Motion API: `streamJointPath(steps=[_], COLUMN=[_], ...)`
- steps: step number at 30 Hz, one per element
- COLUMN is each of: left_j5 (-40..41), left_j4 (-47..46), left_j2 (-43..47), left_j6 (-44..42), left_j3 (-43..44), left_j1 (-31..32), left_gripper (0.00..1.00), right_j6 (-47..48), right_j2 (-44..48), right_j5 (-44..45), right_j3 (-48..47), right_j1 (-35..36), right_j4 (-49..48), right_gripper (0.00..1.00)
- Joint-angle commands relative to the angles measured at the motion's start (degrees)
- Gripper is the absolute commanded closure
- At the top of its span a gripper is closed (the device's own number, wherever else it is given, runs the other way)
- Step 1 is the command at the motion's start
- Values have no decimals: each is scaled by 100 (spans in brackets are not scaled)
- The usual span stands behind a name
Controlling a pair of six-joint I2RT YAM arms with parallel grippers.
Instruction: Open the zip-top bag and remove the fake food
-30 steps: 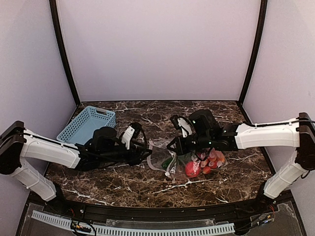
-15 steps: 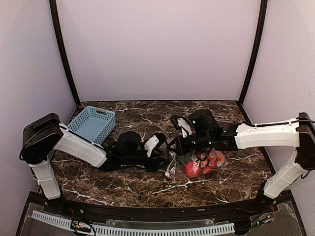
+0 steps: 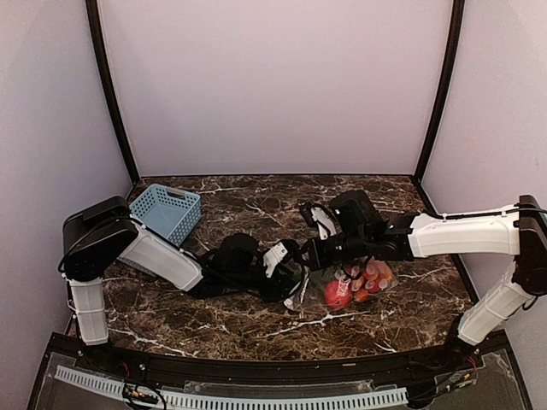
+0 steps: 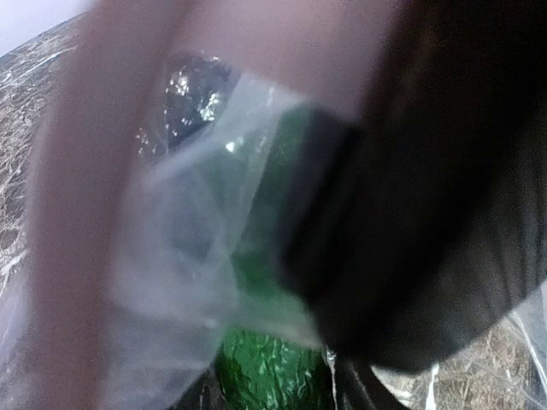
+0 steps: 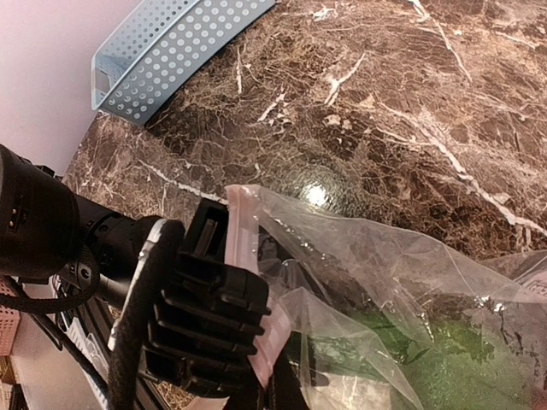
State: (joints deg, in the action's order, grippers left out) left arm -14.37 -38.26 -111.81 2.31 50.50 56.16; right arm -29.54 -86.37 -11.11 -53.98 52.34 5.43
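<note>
The zip-top bag [image 3: 301,298] lies at the table's middle, clear and crinkled. Red fake food [image 3: 335,293] fills its right part. My right gripper [image 3: 310,254] is shut on the bag's upper edge and holds the mouth up. My left gripper [image 3: 286,265] is at the mouth, jaws apart. In the right wrist view, its black ribbed finger [image 5: 205,299] lies against the pink zip strip [image 5: 242,231], with green food [image 5: 479,367] deeper inside. The blurred left wrist view shows bag film [image 4: 188,256], a green piece [image 4: 265,376] and two dark fingertips [image 4: 410,256].
A blue lattice basket [image 3: 167,213] stands at the back left, also seen in the right wrist view [image 5: 162,51]. The left forearm lies low across the brown marble table [image 3: 256,205] from left to centre. Purple walls close in the back and sides.
The left arm has swung right, and its gripper has gone from left of the bag to the bag's mouth. The right gripper has kept hold of the bag's edge and hardly moved.
</note>
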Motion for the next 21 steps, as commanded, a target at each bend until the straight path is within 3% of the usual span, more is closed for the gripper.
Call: streamJointPath(steps=[1, 14, 21], left_j5=[-42, -134, 5], left_j4=[348, 595, 673], left_j2=[-100, -155, 214], left_j6=[-46, -178, -77], left_j3=[135, 318, -39], left_j1=[27, 24, 24], left_gripper=[55, 96, 99], right_j6=[-268, -327, -48], right_j2=[124, 27, 37], right_j5=[-121, -291, -126], right_j3=[-5, -123, -329], right_j1=[-4, 31, 22], right_j4=[-89, 138, 335], right_gripper=[100, 100, 100])
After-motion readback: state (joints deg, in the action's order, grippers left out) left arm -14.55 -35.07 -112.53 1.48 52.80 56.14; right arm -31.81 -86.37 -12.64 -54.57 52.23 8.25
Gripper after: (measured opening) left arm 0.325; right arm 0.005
